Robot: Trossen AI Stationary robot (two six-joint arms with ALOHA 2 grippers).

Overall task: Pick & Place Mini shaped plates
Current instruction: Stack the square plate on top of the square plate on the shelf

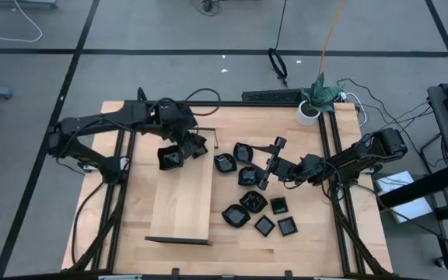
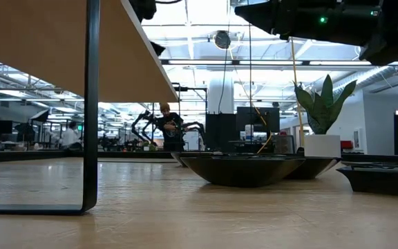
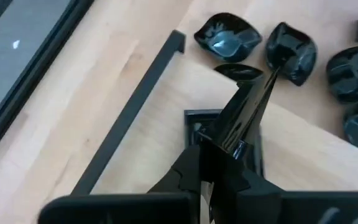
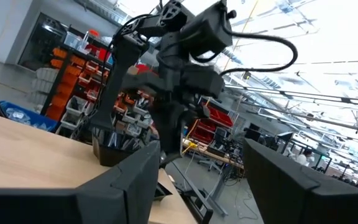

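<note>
A pale wooden board (image 1: 181, 198) lies in the left half of the table, raised on thin dark legs. It serves here as the landmark.

Progress: the task looks barely begun. 1 square black plate (image 1: 169, 158) is clamped in the left gripper (image 1: 179, 152), held over the board's far end. The left wrist view shows the dark fingers (image 3: 241, 118) pinched on this plate's rim (image 3: 194, 124), with the pale board beneath it. Whether the plate touches the board cannot be told. 1 other plate rests on the board.

The remaining mini shaped plates (image 1: 249, 201) sit in a loose cluster on the table just to the right of the board, 9 or so, some lobed, some square. 3 lie near the board's far half, the others beside its near half. All of them are still to be moved, judging by where they lie.

Pose: the left arm reaches in from the table's left side, elbow bent, wrist angled down over the board's far left part.

The right gripper (image 1: 271, 163) hovers above the cluster, to the right of the board, its arm stretched in from the right edge. Its 2 fingers (image 4: 129, 180) stand spread apart and hold nothing, pointing towards the left arm.
</note>
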